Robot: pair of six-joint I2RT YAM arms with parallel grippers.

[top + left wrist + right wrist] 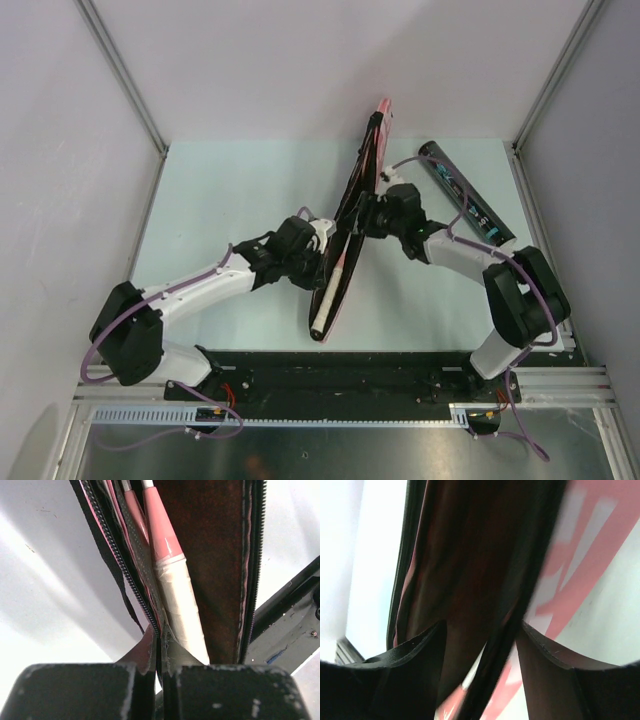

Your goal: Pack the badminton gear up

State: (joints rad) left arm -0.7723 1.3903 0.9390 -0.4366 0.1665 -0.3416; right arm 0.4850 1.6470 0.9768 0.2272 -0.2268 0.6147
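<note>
The pink racket cover (368, 150) stands on edge across the middle of the table, unzipped, with its dark lining (215, 555) showing. The racket lies inside it: the pink shaft (160, 525) and white taped handle (182, 610) reach the cover's near end (325, 305). My left gripper (328, 243) is shut on the cover's zipper edge (161, 650), beside the handle. From the other side, my right gripper (368, 215) stands open (480, 645), and a dark flap of the cover (470, 580) hangs loose between its fingers (415, 655). The black tube (465, 192) lies at the back right.
The pale table (230, 200) is enclosed by white walls at the back and on both sides. A black base rail (350, 365) runs along the near edge. The right arm's cable (440, 165) loops over the tube's far end.
</note>
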